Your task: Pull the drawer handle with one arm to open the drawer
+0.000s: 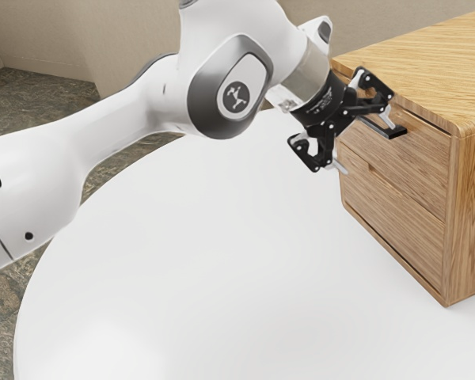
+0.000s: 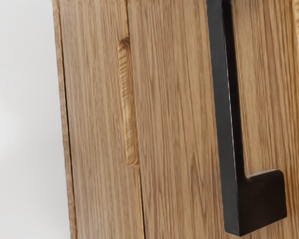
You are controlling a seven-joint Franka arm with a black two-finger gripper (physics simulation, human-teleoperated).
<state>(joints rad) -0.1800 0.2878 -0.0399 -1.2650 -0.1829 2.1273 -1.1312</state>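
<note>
A wooden drawer cabinet stands on the white table at the exterior view's right. Its top drawer carries a black bar handle. My black gripper is right in front of that drawer, open, with its fingers spread wide. The upper finger reaches over the handle, and the lower finger hangs below it, off the drawer face. In the wrist view the handle runs along the drawer front, very close to my hand, and its end post is plain to see.
Below the top drawer is a second drawer with a carved grip groove. The round white table spreads out in front of the cabinet. A stone-patterned floor lies beyond the table.
</note>
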